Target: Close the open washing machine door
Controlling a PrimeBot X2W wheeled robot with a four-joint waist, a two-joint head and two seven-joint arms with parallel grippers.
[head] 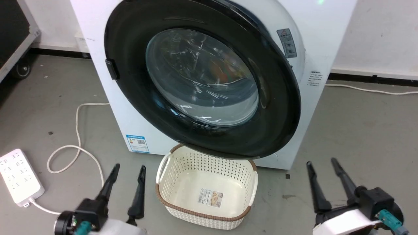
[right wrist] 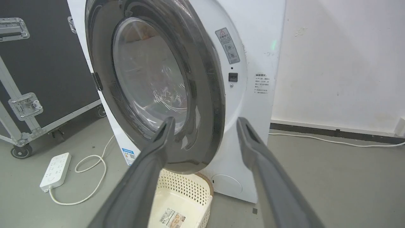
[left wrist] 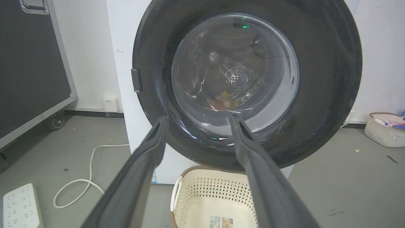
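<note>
Washing machine door (head: 202, 78): ajar from white washer (head: 94, 39), over basket (head: 163, 195) (right wrist view reveals the gap behind it). Left gripper (head: 129, 167), right gripper (head: 321, 162): fingers spread, empty, short of door.

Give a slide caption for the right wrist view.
Open right gripper faces the part-open washing machine door, basket beneath.

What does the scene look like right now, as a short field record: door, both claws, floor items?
door: large round black-framed washing machine door with clear glass window, ajar, right edge standing off the white washer
left claw: open, empty, apart from door
right claw: open, empty, apart from door
under door: cream perforated plastic basket with brown rim, on floor
floor left: white power strip with cable
</note>
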